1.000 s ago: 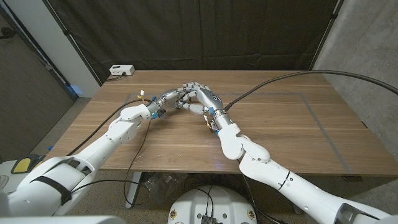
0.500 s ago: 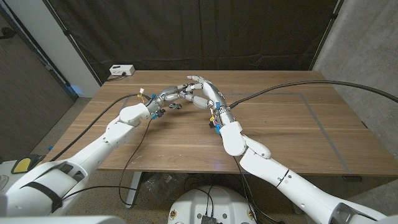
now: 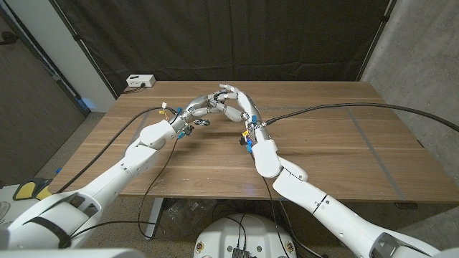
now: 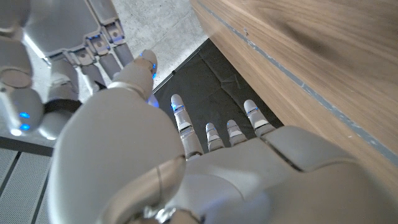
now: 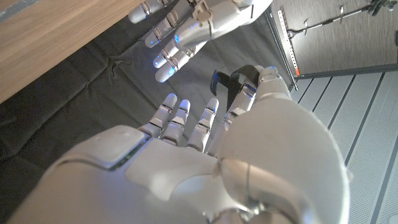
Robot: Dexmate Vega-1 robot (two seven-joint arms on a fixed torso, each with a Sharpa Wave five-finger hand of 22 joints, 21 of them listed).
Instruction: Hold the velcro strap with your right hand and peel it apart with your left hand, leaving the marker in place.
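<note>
Pinching a small black thing between its thumb and one finger, the right hand (image 5: 186, 163) holds what I take to be the velcro strap (image 5: 231, 79). Its other fingers stick out straight. The strap is up in the air in that pinch, not lying on the table (image 3: 323, 150).

The left hand (image 5: 194, 18) is just beside the right hand, with its fingers spread out and nothing in them. Its fingertips are close to the strap, but I see a gap between them.

A second ago the two hands were pressed close together lower over the table, one over the other. Now the right hand has tipped up higher and the left hand has risen too, staying close to it. I think this means the left hand has lost its hold, or has not got one yet. It will have to come in and pinch the loose end before it can pull. I cannot tell if the strap is already open.

I cannot make out the marker; both hands cover that spot at the far middle of the table.

A thick black cable (image 3: 344, 107) runs over the table to the right arm. A small white box (image 3: 140, 81) sits past the far corner. No words or labels can be read anywhere.
</note>
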